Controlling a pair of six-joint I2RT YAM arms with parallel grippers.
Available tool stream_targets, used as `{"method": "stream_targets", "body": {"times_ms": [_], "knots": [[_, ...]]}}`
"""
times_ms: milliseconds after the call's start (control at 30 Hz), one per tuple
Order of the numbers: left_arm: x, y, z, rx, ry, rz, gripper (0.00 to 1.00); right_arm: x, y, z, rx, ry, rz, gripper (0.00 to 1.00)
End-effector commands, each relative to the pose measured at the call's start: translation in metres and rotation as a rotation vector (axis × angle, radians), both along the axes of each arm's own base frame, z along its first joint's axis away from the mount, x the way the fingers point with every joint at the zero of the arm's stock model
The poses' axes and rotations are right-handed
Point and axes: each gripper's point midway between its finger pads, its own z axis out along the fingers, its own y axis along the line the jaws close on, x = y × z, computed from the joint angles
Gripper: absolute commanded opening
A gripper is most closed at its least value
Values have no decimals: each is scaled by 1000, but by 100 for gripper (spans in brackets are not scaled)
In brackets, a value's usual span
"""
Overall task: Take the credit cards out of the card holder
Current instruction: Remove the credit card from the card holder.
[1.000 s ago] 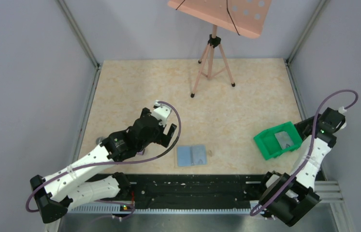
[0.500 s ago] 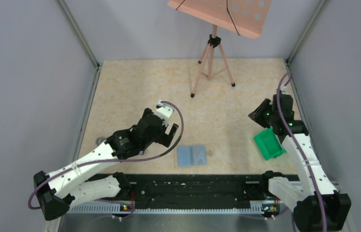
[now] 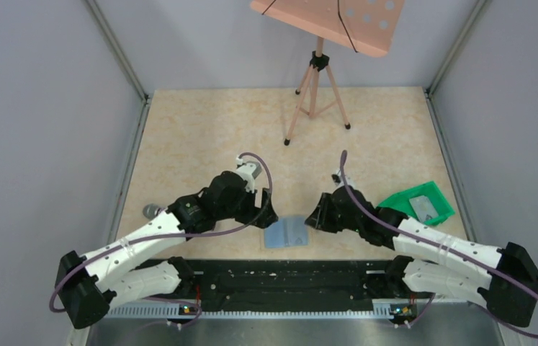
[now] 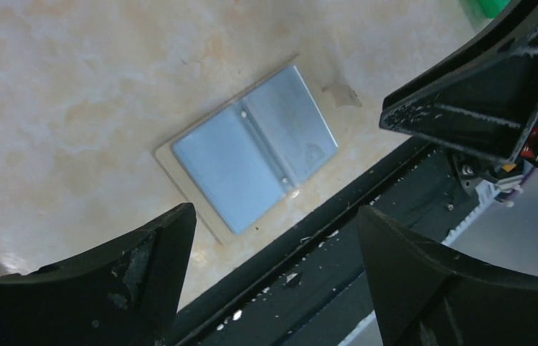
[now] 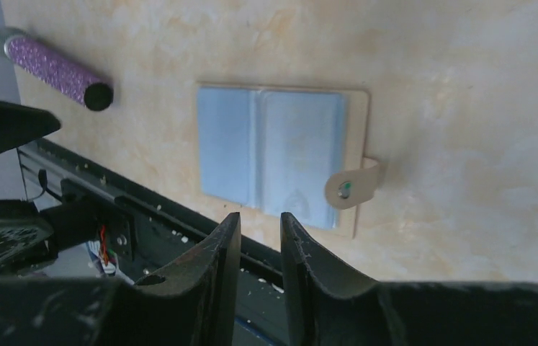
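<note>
Swinging away from the green tray (image 3: 394,202), the right arm has come across to the card holder (image 3: 286,232), and the left arm has dipped closer to it from the other side. This card holder lies open and flat on the surface (image 3: 201,137), its 2 light-blue panels facing up, its beige edge and snap tab (image 5: 352,186) showing. The left end effector (image 3: 266,215) hangs just left of the card holder, jaws spread wide with nothing between them. The right end effector (image 3: 314,216) hovers just right of it, fingers drawn nearly together with only a narrow gap, gripping nothing. Neither touches the card holder. 1 grey credit card (image 3: 424,207) rests in the green tray, well to the right of the card holder. Whether a card sits in the card holder's panels cannot be told, though 1 panel looks greyer in the left wrist view. A purple glitter microphone (image 3: 152,210) lies well to the left of the card holder.
</note>
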Motion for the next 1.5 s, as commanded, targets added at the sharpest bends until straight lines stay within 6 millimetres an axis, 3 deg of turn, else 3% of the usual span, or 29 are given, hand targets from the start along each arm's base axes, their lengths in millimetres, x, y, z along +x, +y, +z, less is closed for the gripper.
{"method": "stream_targets", "body": {"times_ms": [0,133,400,600,733,1133,1467], "knots": [[-11,-30,-4,-260,183,3,86,0,42,9,92,-62,20,27],[-7,-29,-18,-277,229,64,82,-9,57,-4,68,-61,63,28],[-10,-29,-51,-192,300,59,71,0,34,-24,-37,-101,2,33],[-9,-40,-70,-202,356,48,42,-1,20,-38,-65,-91,-28,35],[-4,-44,-78,-208,351,61,29,-3,15,-47,-49,-75,-42,35],[-9,-44,-112,-189,408,63,21,1,20,-52,38,-76,-6,36],[-15,-40,-126,-165,435,71,17,-1,26,-58,41,-68,32,37]]}}
